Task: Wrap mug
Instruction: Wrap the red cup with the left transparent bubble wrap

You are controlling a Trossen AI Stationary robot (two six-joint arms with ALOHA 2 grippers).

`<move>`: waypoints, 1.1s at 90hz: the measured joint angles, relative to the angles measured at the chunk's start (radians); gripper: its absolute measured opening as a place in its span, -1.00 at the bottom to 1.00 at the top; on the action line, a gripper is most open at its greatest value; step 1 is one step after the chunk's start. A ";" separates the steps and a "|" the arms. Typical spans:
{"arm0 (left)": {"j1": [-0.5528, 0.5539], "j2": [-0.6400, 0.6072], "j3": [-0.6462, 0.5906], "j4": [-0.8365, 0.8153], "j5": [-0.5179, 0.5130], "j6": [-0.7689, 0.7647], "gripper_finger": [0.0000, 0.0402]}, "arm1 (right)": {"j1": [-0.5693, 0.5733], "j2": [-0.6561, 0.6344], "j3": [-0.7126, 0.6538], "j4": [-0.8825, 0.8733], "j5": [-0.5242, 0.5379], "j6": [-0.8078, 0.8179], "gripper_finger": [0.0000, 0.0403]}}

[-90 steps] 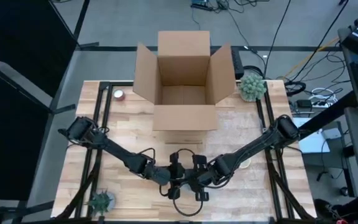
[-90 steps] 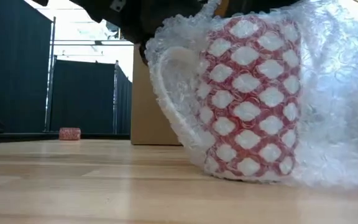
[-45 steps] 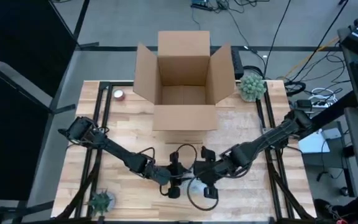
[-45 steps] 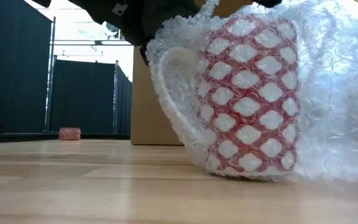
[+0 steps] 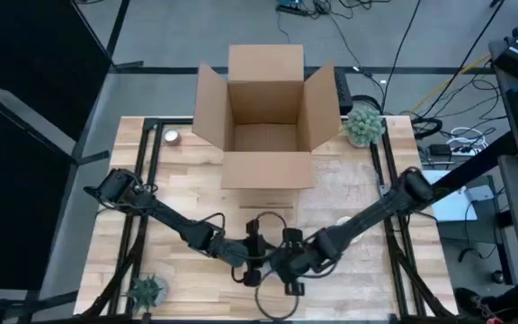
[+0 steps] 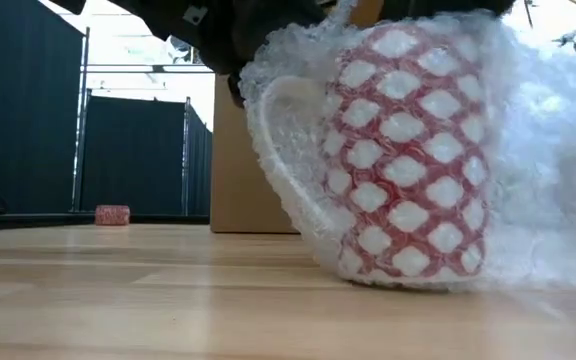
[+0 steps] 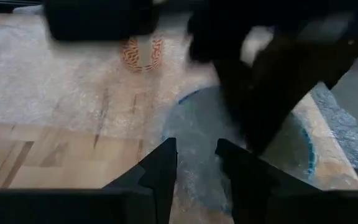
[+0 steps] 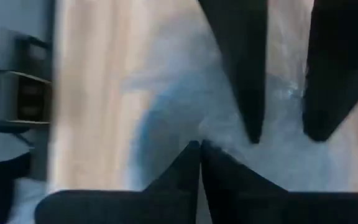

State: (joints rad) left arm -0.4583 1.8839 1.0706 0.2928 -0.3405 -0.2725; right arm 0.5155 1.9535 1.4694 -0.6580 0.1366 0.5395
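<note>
While the mug (image 6: 408, 160) is standing tilted on the wooden surface (image 6: 168, 300) near its front edge, draped in bubble wrap (image 6: 538, 170), we are seeing both arms bending in over it. We are looking at the left gripper (image 5: 252, 263) just beside the right gripper (image 5: 286, 270), the two meeting above the mug. We are finding the left fingers (image 7: 160, 171) parted by a narrow gap, with wrap lying beneath them, while the right fingers (image 8: 194, 168) are pressed together tip to tip. We are noting the open cardboard box (image 5: 266, 117) well apart at the back.
</note>
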 joint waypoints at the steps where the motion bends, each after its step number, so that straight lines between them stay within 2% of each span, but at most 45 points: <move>1: 0.000 0.000 0.000 0.000 0.000 0.000 -0.47 | -0.001 0.007 0.000 0.003 0.000 0.000 -1.00; 22: 0.000 0.001 -0.002 0.014 -0.003 0.021 -0.47 | -0.007 0.076 0.008 0.017 -0.002 0.006 -1.00; 57: 0.000 0.001 -0.002 0.009 -0.016 0.024 -0.47 | -0.002 -0.166 0.027 -0.069 -0.041 -0.025 -1.00; 62: 0.000 0.001 -0.002 0.009 -0.016 0.024 -0.47 | -0.003 -0.185 0.026 -0.079 -0.013 -0.027 -1.00; 70: 0.000 0.001 -0.002 0.010 -0.016 0.024 -0.47 | -0.003 -0.203 0.027 -0.088 0.103 -0.026 -1.00; 79: 0.000 0.001 -0.002 0.010 -0.016 0.024 -0.47 | -0.012 -0.164 0.028 -0.100 0.141 -0.028 -1.00; 92: 0.000 0.001 -0.002 0.012 -0.016 0.024 -0.47 | -0.015 -0.064 0.027 -0.096 0.041 -0.028 -1.00; 99: 0.000 0.001 -0.002 0.013 -0.015 0.024 -0.47 | -0.010 -0.003 0.030 -0.089 0.024 -0.027 -1.00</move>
State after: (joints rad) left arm -0.4583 1.8851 1.0683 0.3056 -0.3555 -0.2485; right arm 0.5051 1.9506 1.4995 -0.7466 0.1609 0.5124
